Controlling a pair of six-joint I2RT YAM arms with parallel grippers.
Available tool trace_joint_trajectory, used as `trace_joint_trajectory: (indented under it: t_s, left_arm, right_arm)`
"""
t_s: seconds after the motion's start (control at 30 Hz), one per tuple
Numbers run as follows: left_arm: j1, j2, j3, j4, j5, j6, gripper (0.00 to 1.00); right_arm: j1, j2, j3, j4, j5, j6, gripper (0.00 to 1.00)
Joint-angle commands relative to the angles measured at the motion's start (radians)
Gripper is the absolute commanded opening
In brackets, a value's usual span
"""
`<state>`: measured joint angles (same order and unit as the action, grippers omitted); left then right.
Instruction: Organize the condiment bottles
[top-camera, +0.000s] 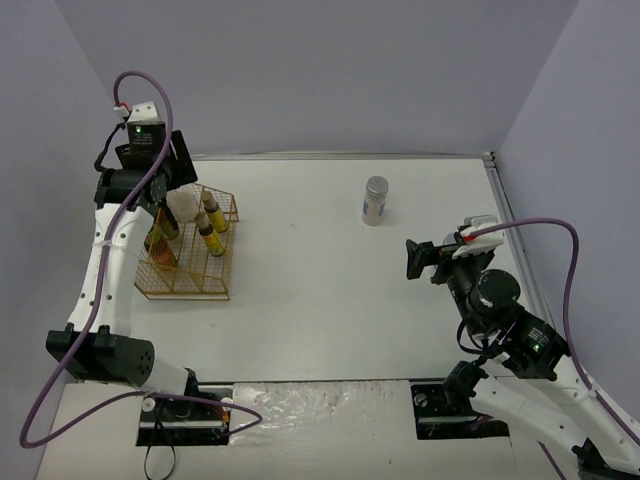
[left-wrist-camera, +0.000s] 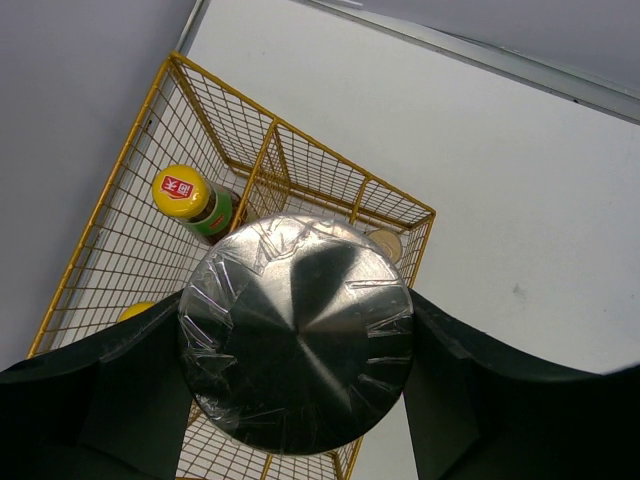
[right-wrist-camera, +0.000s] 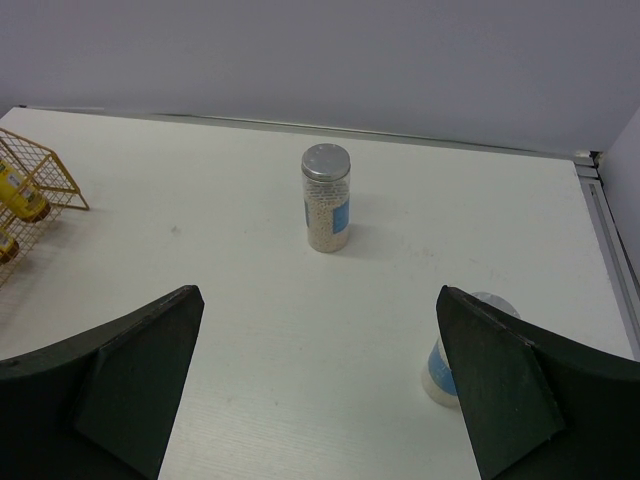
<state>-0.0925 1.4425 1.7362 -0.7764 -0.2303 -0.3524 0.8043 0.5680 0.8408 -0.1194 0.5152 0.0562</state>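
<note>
Your left hand (top-camera: 181, 203) is clamped on a pale silver-lidded jar (left-wrist-camera: 297, 345), with one dark finger (left-wrist-camera: 110, 385) on each side of it. It holds the jar upright over the back part of the gold wire rack (top-camera: 190, 292). You cannot tell from either view whether the jar's base touches the wire.

Inside the rack, a yellow-capped sauce bottle (left-wrist-camera: 183, 191) stands just beside the held jar, on the rack's wall side. Two slim yellow bottles (top-camera: 212, 235) stand along the rack's side facing the open worktop (top-camera: 320, 300).

Your right hand (right-wrist-camera: 320, 400) is spread wide with nothing in it, and hovers above the worktop well apart from the rack. A second jar (top-camera: 375, 201) stands upright on the worktop, well clear of the rack and toward the back wall. A third jar (right-wrist-camera: 458, 345) stands farther from the rack again, just beside your right hand's outer finger (right-wrist-camera: 510, 390).
</note>
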Motion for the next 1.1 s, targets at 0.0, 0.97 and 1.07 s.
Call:
trace_joint_trajectory:
  t_s: [0.0, 0.97, 1.07]
  left_arm:
    - [0.009, -0.024, 0.007, 0.145, -0.036, -0.047, 0.00]
    - [0.010, -0.051, -0.061, 0.263, -0.112, -0.073, 0.00]
    - [0.010, -0.061, -0.047, 0.260, -0.120, -0.065, 0.00]
  right_arm:
    - [-0.007, -0.003, -0.001, 0.083, -0.010, 0.001, 1.00]
    - [-0.007, 0.003, -0.016, 0.086, -0.026, -0.018, 1.00]
    - [-0.007, 0.006, -0.015, 0.087, -0.026, -0.019, 1.00]
